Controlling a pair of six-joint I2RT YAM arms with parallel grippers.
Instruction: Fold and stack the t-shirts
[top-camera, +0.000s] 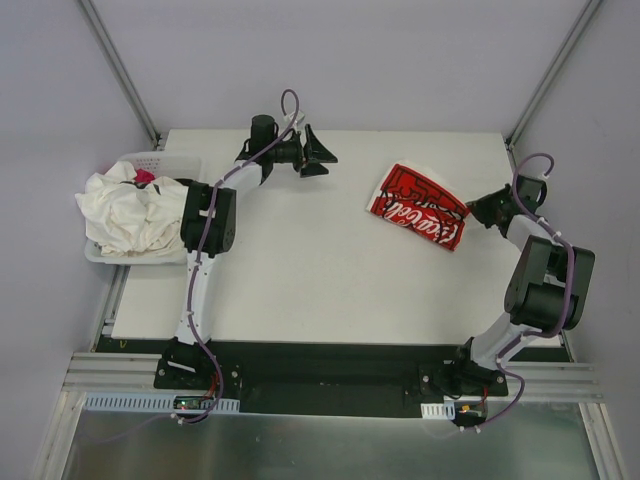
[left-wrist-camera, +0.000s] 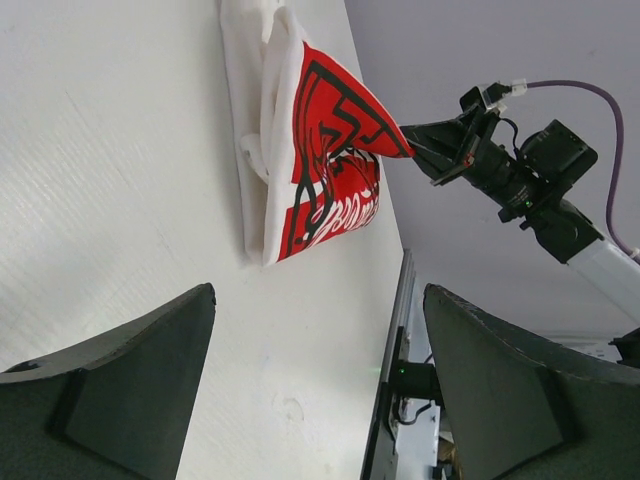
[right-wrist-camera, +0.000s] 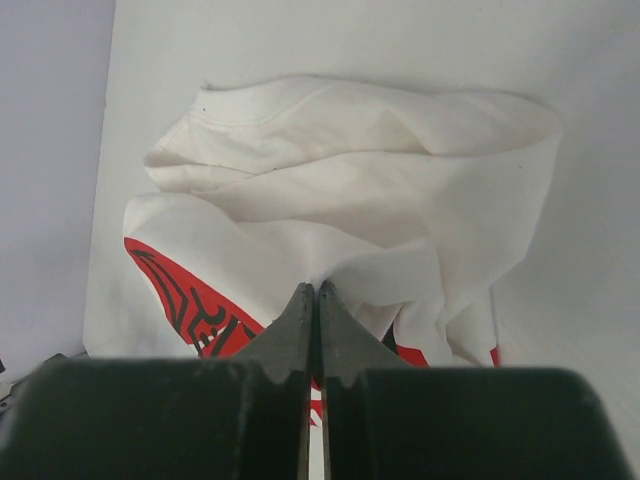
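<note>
Since my right jaws are clenched on the right-hand corner of the bunched white cotton t-shirt with the red printed graphic (top-camera: 418, 207), that arm is the nearer one by far. The wrist view shows white fabric coming straight out of the shut tips. The shirt lies on the right half of the white table (top-camera: 300, 270), directly left of those jaws and touching them. Its long axis runs on a diagonal, with the left end farther from my bases and the right end nearer. It is roughly doubled over with the red print up, not flat. A stitched hem shows on the side away from the pinch; collar direction I cannot tell. My left jaws are released, spread wide and holding nothing. They hover near the far middle of the table, well apart from the shirt, which lies to their right. A heap of plain off-white t-shirts (top-camera: 130, 212) sits in the white perforated plastic basket (top-camera: 165, 160) at far left. My guess for the next move: right jaws open and re-grip the shirt's right end.
</note>
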